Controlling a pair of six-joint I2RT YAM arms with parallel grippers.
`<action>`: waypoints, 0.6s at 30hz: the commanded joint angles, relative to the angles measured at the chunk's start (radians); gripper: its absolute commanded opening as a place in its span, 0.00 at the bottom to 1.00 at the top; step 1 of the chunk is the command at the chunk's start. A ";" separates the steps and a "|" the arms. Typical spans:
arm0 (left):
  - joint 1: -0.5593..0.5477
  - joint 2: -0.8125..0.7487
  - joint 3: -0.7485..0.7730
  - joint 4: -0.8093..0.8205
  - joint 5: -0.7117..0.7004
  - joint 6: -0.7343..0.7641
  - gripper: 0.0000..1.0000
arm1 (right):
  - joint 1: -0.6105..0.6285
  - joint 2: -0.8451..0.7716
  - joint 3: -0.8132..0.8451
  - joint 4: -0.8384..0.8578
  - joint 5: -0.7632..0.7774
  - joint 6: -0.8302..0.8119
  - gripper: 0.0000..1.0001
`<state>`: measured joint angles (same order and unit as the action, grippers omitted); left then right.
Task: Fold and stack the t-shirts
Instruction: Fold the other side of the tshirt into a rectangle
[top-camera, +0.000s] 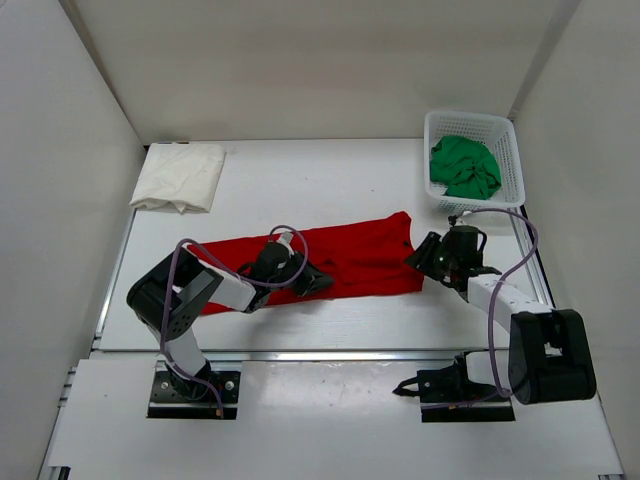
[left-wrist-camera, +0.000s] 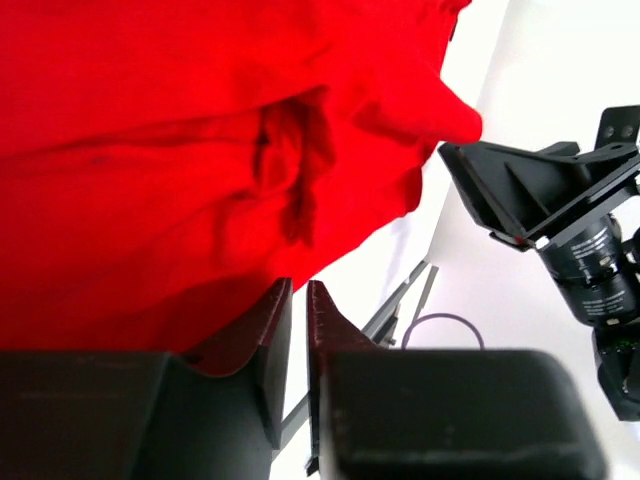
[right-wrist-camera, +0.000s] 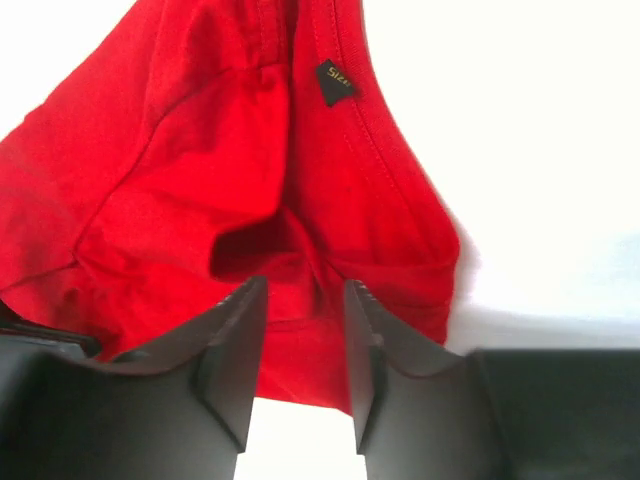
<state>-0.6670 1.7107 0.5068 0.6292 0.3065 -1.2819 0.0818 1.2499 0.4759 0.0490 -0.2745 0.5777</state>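
The red t-shirt lies spread in a long band across the middle of the bench, running from near the left arm's base up toward the right. It looks folded lengthwise, with its collar end at the right.

The left fingers sit low over the near edge of the band, about midway along it. In the left wrist view these fingers stand only a narrow slit apart. The shirt's rumpled hem lies just past their tips, and no cloth can be made out pinched in the slit.

The right fingers are at the collar end of the shirt. In the right wrist view they are plainly parted and straddle a raised fold of red cloth that humps up just beyond the tips. Cloth shows in the gap between them, but they are not closed on it. A small dark size label shows inside the neckline farther on.

The cream-white t-shirt lies folded at the far left corner of the bench, well apart from both arms. The green t-shirt is bunched inside the white mesh basket at the far right corner.
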 joint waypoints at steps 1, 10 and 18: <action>-0.022 0.038 0.071 0.026 0.048 0.015 0.27 | 0.010 -0.058 -0.012 0.038 0.052 -0.013 0.36; -0.060 0.121 0.186 -0.036 -0.006 0.036 0.33 | 0.064 -0.116 -0.074 0.012 0.074 -0.026 0.17; -0.056 0.084 0.161 -0.123 -0.087 0.075 0.28 | 0.070 -0.058 -0.057 0.025 0.080 -0.041 0.25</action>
<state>-0.7231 1.8389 0.6712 0.5522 0.2768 -1.2449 0.1501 1.1812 0.4065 0.0380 -0.2108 0.5526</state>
